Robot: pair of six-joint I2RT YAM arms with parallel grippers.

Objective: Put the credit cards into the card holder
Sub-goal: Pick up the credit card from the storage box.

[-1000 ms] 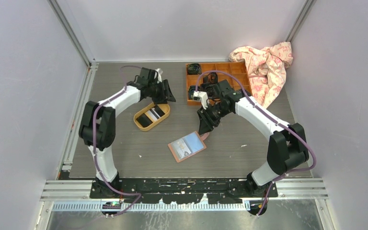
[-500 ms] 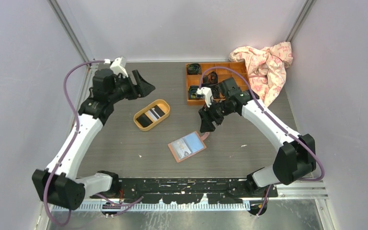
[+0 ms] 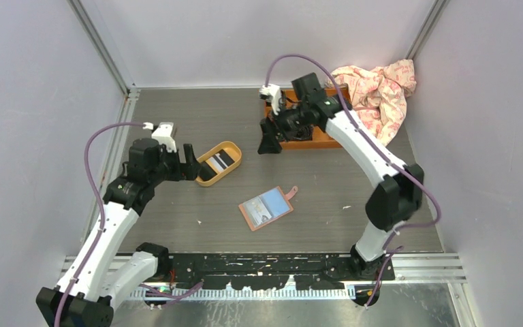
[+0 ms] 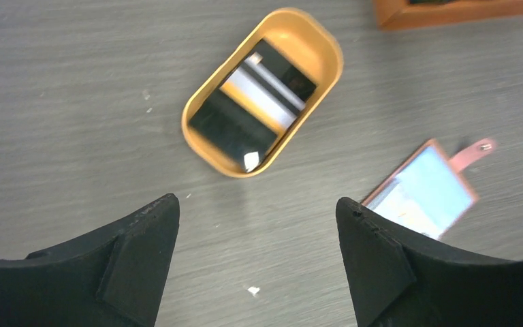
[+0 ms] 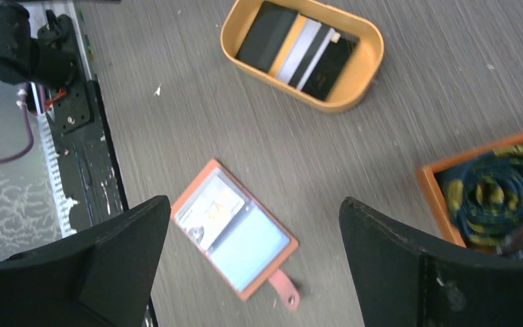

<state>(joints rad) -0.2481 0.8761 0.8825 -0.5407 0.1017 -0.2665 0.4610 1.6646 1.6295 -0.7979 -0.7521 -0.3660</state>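
The credit cards (image 3: 218,163), black and white-striped, lie in a yellow oval tray (image 3: 236,150) left of centre; they also show in the left wrist view (image 4: 259,102) and the right wrist view (image 5: 299,49). The card holder (image 3: 265,208), salmon-pink, lies open flat with its bluish pockets up and its snap tab out to one side (image 4: 422,191) (image 5: 235,228). A pale printed card sits in one pocket. My left gripper (image 3: 189,163) (image 4: 255,201) hangs open just left of the tray, empty. My right gripper (image 3: 267,139) (image 5: 253,201) is open and empty, raised near the back.
An orange-brown wooden compartment box (image 3: 313,144) (image 5: 436,197) stands at the back right under my right arm, with dark rolled items in it. A pink patterned cloth (image 3: 381,88) is heaped in the back right corner. Small white crumbs dot the grey table.
Both grippers opened wider. My left arm swung out and rose to the tray's left side. My right arm rose from beside the card holder and moved back toward the wooden box.
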